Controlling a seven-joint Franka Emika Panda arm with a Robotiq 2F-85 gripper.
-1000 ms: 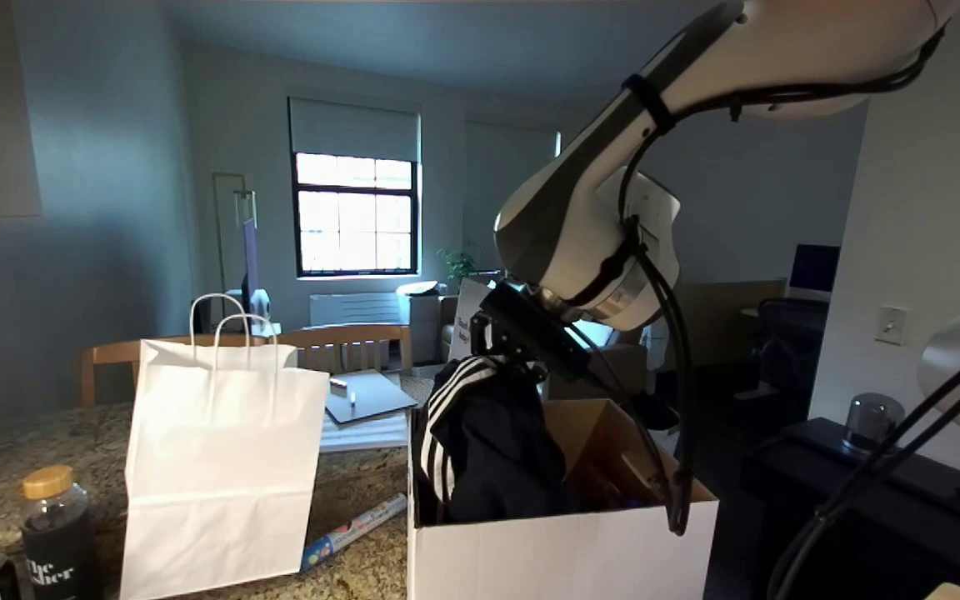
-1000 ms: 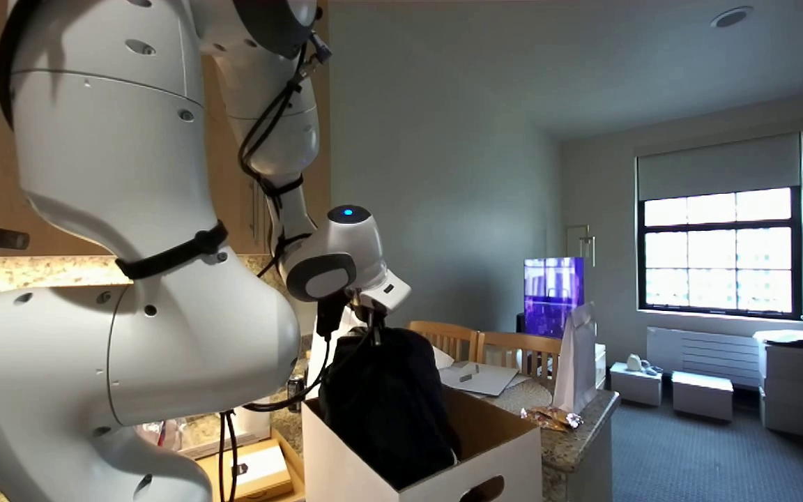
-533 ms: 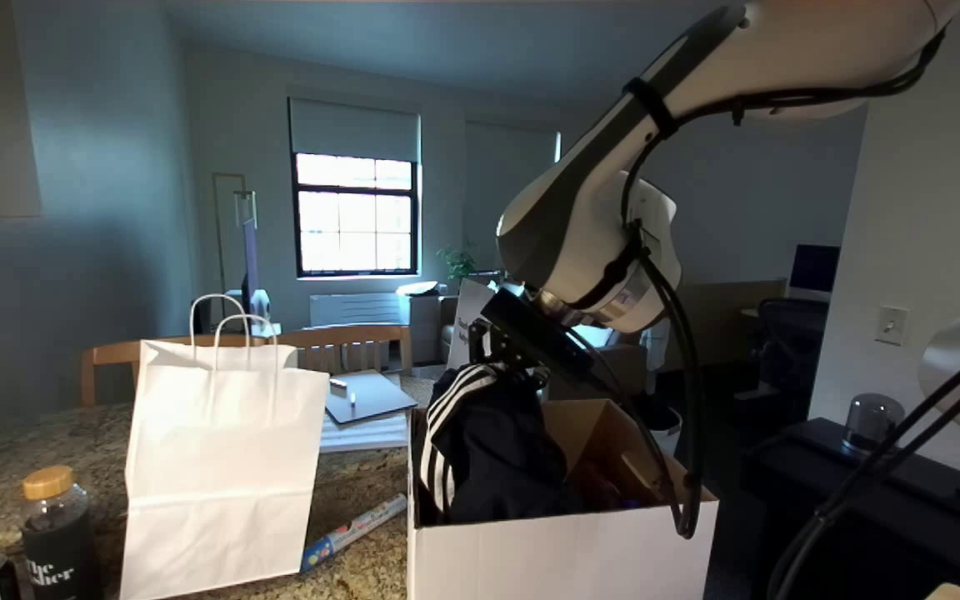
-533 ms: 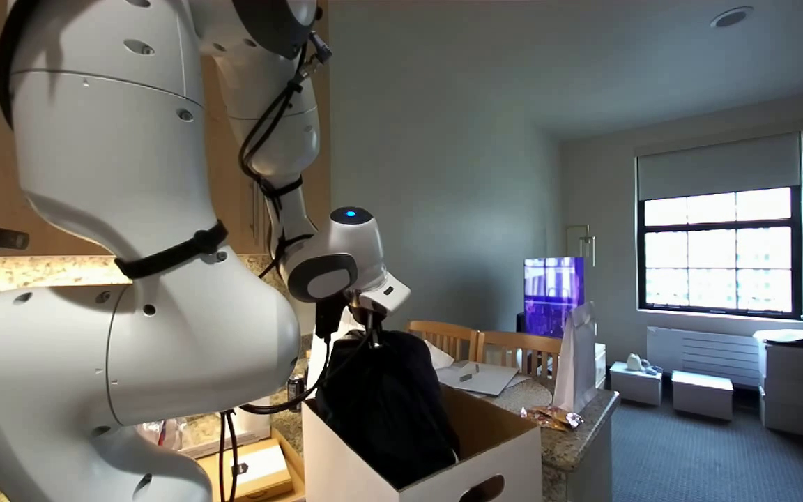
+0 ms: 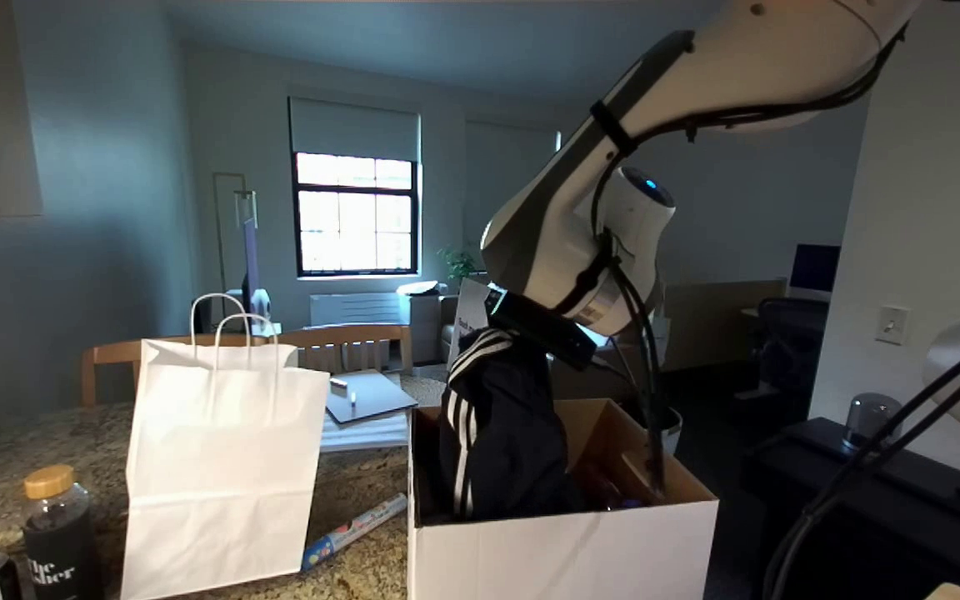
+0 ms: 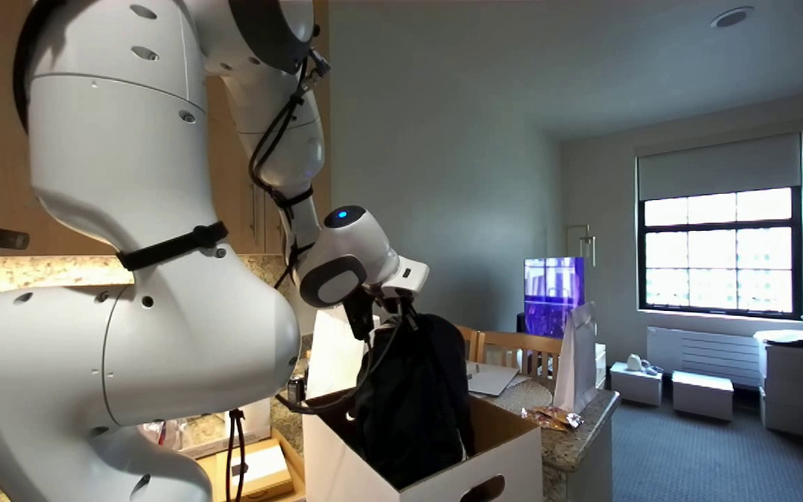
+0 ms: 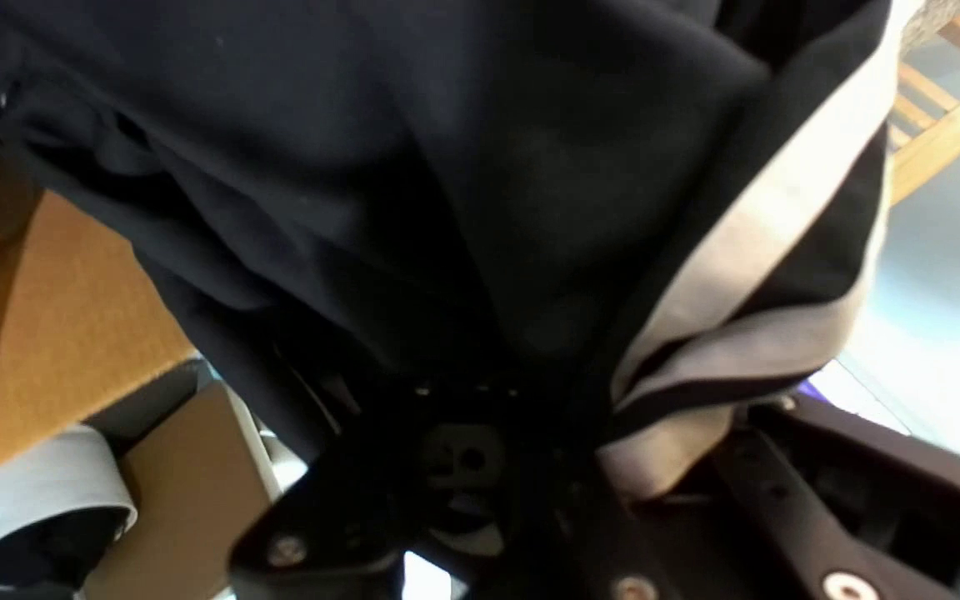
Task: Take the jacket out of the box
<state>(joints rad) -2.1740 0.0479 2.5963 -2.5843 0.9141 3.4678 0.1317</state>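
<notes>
The jacket (image 5: 507,425), black with white stripes, is bunched up and stands well above the rim of the box (image 5: 563,554). Its lower part stays inside the carton, hidden by the walls. From above, my gripper (image 6: 407,315) pinches the top of the jacket (image 6: 412,397). In the wrist view the dark cloth of the jacket (image 7: 447,183) fills most of the picture and hides the fingertips of my gripper (image 7: 480,408); a striped fold bulges out beside the right finger linkage. The brown inside of the box (image 7: 88,325) shows at the left there.
A white paper bag (image 5: 222,475) stands on the counter beside the box, with a colourful tube (image 5: 355,531) between them. A bottle (image 5: 57,533) is at the near left. Other items (image 5: 605,487) lie inside the box. Arm cables (image 5: 651,400) hang over it.
After a slight dip, my gripper has risen and carried the jacket higher, shifting it rightward in both exterior views. The hand has tilted. The box has not moved.
</notes>
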